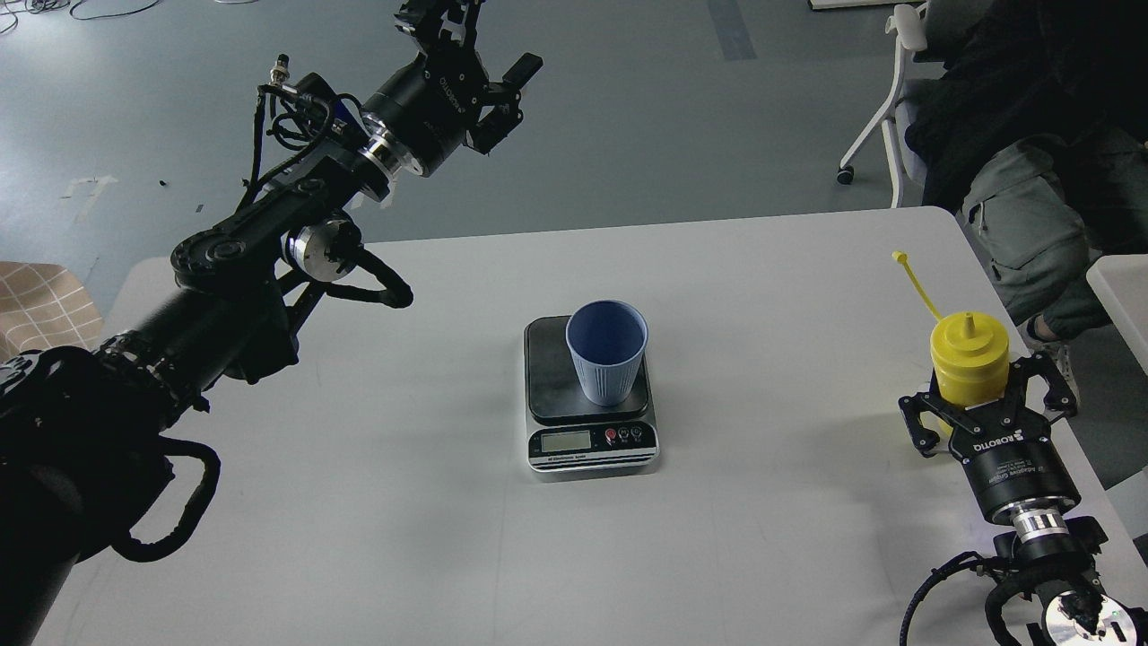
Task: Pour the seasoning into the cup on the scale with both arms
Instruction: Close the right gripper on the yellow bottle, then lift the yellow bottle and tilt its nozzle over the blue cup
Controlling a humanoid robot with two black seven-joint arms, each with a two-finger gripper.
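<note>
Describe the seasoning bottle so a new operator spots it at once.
Start at the white table and go to its right edge, far from the scale in the middle. The seasoning bottle stands between the right gripper jaws: the only yellow thing, with a cone nozzle.
</note>
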